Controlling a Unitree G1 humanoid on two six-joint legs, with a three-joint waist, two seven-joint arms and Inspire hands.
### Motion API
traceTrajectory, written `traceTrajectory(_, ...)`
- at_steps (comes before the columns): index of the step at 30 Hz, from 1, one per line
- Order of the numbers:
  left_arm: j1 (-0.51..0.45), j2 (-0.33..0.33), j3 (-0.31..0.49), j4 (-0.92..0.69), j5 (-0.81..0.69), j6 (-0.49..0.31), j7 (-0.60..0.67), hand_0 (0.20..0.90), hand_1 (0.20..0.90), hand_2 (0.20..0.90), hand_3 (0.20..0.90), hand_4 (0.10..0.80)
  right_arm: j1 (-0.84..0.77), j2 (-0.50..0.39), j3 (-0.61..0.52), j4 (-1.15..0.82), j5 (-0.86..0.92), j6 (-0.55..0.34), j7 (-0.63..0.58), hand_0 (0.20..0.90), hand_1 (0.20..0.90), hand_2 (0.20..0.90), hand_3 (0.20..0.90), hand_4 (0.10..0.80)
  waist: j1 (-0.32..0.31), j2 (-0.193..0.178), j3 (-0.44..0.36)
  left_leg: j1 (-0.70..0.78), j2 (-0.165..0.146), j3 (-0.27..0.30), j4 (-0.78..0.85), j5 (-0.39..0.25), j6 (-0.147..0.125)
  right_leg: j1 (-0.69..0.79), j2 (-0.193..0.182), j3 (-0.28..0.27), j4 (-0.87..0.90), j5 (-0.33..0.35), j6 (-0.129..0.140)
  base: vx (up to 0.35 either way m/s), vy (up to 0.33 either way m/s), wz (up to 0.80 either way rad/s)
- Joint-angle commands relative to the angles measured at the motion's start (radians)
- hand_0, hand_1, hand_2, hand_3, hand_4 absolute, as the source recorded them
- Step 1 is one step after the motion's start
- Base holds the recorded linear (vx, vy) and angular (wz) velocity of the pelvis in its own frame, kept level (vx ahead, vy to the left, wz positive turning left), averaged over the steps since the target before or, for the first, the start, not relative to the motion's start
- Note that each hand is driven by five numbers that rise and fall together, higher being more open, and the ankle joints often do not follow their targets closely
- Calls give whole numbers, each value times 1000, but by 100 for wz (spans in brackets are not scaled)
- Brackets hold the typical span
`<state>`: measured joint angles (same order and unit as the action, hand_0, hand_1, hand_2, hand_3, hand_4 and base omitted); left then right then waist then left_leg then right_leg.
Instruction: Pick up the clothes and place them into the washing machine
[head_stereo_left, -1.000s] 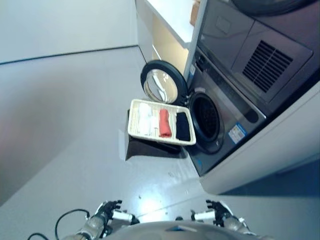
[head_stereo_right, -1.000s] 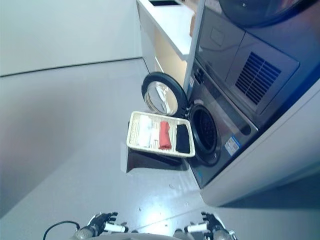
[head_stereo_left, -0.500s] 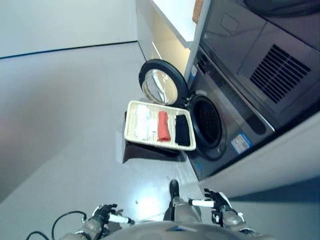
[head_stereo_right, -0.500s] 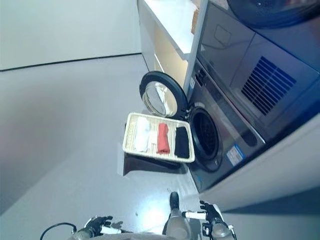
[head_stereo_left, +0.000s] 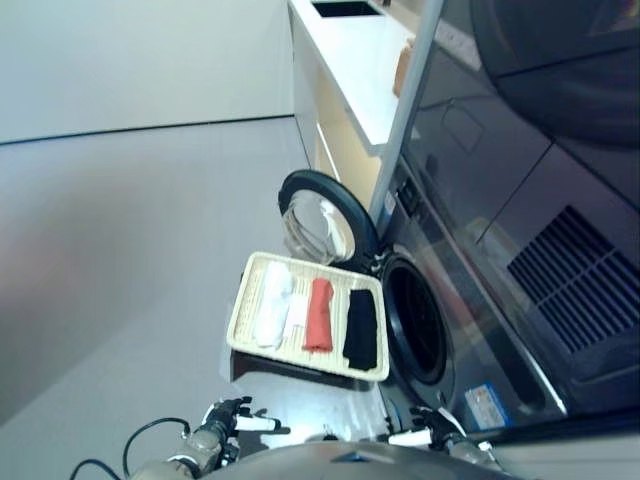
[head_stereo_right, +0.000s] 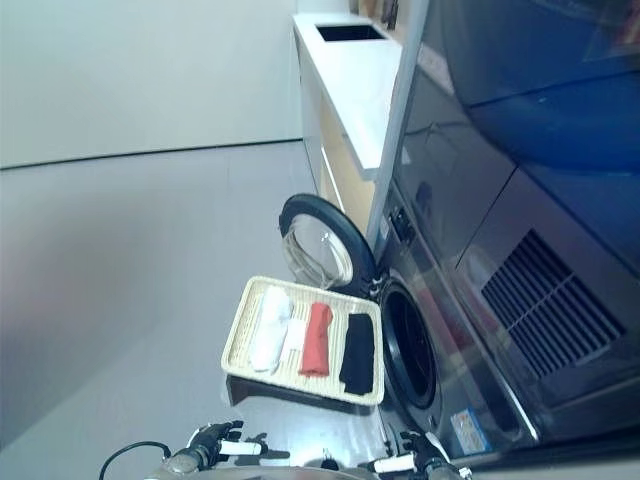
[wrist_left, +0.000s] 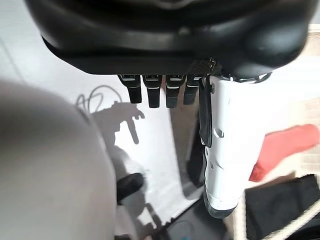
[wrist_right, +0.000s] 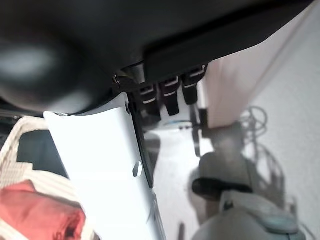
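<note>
A cream woven basket (head_stereo_left: 240, 325) stands before the washing machine, holding a rolled white cloth (head_stereo_left: 272, 308), a red cloth (head_stereo_left: 318, 315) and a black cloth (head_stereo_left: 360, 328). The washer's drum opening (head_stereo_left: 415, 320) is just right of the basket, and its round door (head_stereo_left: 320, 215) stands swung open behind it. My left hand (head_stereo_left: 225, 418) and right hand (head_stereo_left: 430, 432) hang low at the near edge, short of the basket. Both are open and empty. The left wrist view shows relaxed fingers (wrist_left: 150, 92) with the red cloth (wrist_left: 285, 147) beyond them.
The basket rests on a dark stand (head_stereo_left: 260, 368). A white counter (head_stereo_left: 350, 60) with a sink runs along the wall behind the washer. Above the washer sits a second dark machine with a vent grille (head_stereo_left: 580, 290). Grey floor (head_stereo_left: 120, 250) spreads to the left.
The whole picture has shifted because the camera moved: basket and washer now show lower and nearer. Both hands stay low at the near edge, holding nothing.
</note>
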<state>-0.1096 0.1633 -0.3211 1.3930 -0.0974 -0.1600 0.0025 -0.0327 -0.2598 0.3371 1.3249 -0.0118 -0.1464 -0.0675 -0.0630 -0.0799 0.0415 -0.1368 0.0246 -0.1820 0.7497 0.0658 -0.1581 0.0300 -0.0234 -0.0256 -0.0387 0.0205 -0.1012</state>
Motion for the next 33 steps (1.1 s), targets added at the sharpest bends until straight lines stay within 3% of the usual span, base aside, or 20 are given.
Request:
traceTrajectory(1, 1, 38, -7, -8, -16, -16, 14, 900, 900, 900, 900, 800, -4, -67, -9, 23, -5, -1, -31, 900, 900, 900, 900, 800, 37, 7, 20, -62, -4, 93, -135, 76, 117, -41, 33, 96, -4, 75, 90, 116, -10, -17)
traceTrajectory(2, 5, 39, -6, -4, -13, -17, 14, 900, 900, 900, 900, 800, -5, -64, -4, 29, -8, 0, -33, 900, 900, 900, 900, 800, 41, 7, 21, -94, 5, 93, -185, 83, 114, -35, 34, 102, -5, 66, 92, 176, 27, -19)
traceTrajectory(3, 12, 40, 7, 11, -17, -17, 19, 900, 900, 900, 900, 800, -5, -59, 9, 40, -16, -2, -38, 900, 900, 900, 900, 800, 59, 23, 29, -131, 25, 88, -337, 100, 106, -8, 50, 118, -12, 47, 102, 183, 22, -18)
traceTrajectory(4, 13, 40, 7, 11, -17, -17, 19, 900, 900, 900, 900, 800, -4, -59, 9, 40, -16, -3, -38, 900, 900, 900, 900, 800, 62, 21, 35, -119, 24, 92, -342, 98, 106, 1, 48, 121, -15, 45, 102, 283, 59, -30)
traceTrajectory(5, 22, 37, 12, 15, -18, -17, 21, 900, 900, 900, 900, 800, -4, -59, 16, 44, -19, -5, -41, 900, 900, 900, 900, 800, 77, 44, 35, -140, 23, 73, -500, 120, 96, 25, 67, 137, -26, 29, 112, 312, 24, -37)
traceTrajectory(6, 26, 41, -11, 36, 3, -8, 8, 900, 900, 900, 900, 800, -198, -116, 37, 78, 6, 24, -12, 900, 900, 900, 900, 800, 117, 43, 33, -136, 7, 54, -585, 125, 94, 66, 68, 145, -40, 15, 115, 391, 33, -53)
traceTrajectory(9, 35, 37, 6, 38, -7, -7, 21, 900, 900, 900, 900, 800, -48, -25, 58, -12, -8, 0, -50, 900, 900, 900, 900, 800, 117, 73, 28, -127, 12, 44, -750, 170, 88, 94, 84, 179, -43, -8, 129, 211, 37, -48)
traceTrajectory(13, 37, 33, -3, 36, 0, -4, 32, 900, 900, 900, 900, 800, -39, -19, 60, -41, -7, 3, -50, 900, 900, 900, 900, 800, 112, 82, 14, -84, 6, 59, -797, 170, 88, 115, 79, 201, -42, -31, 138, 147, 76, -44)
traceTrajectory(17, 20, 40, -17, 9, 6, -12, 34, 900, 900, 900, 900, 800, -42, -12, 63, -26, 3, 5, -40, 900, 900, 900, 900, 800, 112, 71, -29, -40, -1, 91, -793, 139, 91, 148, 33, 178, -41, -65, 159, 208, 130, -54)
traceTrajectory(22, 10, 43, -29, -5, 24, -14, 28, 900, 900, 900, 900, 800, -59, -10, 49, -3, -8, 9, -45, 900, 900, 900, 900, 800, 121, 49, -62, -35, -32, 119, -747, 75, 124, 168, -25, 163, -8, -74, 190, 182, 124, 7)
traceTrajectory(24, 3, 50, -37, -7, 43, -9, 26, 900, 900, 900, 900, 800, -84, -11, 48, 11, -36, 20, -53, 900, 900, 900, 900, 800, 141, 44, -75, -32, -53, 146, -708, 29, 148, 137, -56, 142, 120, -69, 221, 158, 133, -14)
traceTrajectory(25, 3, 50, -37, -7, 43, -9, 26, 900, 900, 900, 900, 800, -85, -11, 48, 11, -36, 20, -53, 900, 900, 900, 900, 800, 142, 43, -75, -34, -54, 147, -706, 28, 148, 135, -57, 142, 123, -71, 222, 82, 81, -5)
traceTrajectory(26, -1, 52, -39, -9, 46, -7, 26, 900, 900, 900, 900, 800, -99, -11, 49, 14, -41, 23, -54, 900, 900, 900, 900, 800, 146, 47, -69, -25, -54, 155, -700, 15, 156, 103, -54, 134, 203, -58, 230, 16, 88, 2)
traceTrajectory(27, -13, 65, -40, -14, 41, -4, 27, 900, 900, 900, 900, 800, -131, -11, 59, 3, -44, 22, -53, 900, 900, 900, 900, 800, 145, 67, -32, -17, -43, 157, -678, 3, 166, -1, -38, 81, 359, -11, 256, 16, 109, -13)
traceTrajectory(30, -10, 77, -18, 5, 31, 1, 32, 900, 900, 900, 900, 800, -158, -18, 55, -4, -55, 33, -60, 900, 900, 900, 900, 800, 162, 80, -11, 35, -31, 160, -681, -44, 141, -57, -147, -175, 188, -12, 234, 101, -30, -35)
traceTrajectory(31, -10, 82, -17, 14, 30, 3, 31, 900, 900, 900, 900, 800, -177, -19, 64, -8, -75, 41, -64, 900, 900, 900, 900, 800, 163, 89, -2, 54, -16, 164, -686, -54, 138, -96, -175, -204, 179, 13, 226, 164, -89, -24)
traceTrajectory(32, -13, 84, -2, 21, 33, 7, 34, 900, 900, 900, 900, 800, -181, -20, 65, -5, -81, 44, -64, 900, 900, 900, 900, 800, 154, 80, 12, 60, -26, 148, -666, -63, 137, -67, -165, -161, 168, 2, 233, 98, -34, -10)
traceTrajectory(33, -14, 84, -2, 21, 33, 7, 34, 900, 900, 900, 900, 800, -181, -20, 65, -5, -81, 44, -64, 900, 900, 900, 900, 800, 153, 79, 10, 57, -26, 148, -667, -60, 137, -69, -165, -162, 166, 5, 233, 106, -41, 0)
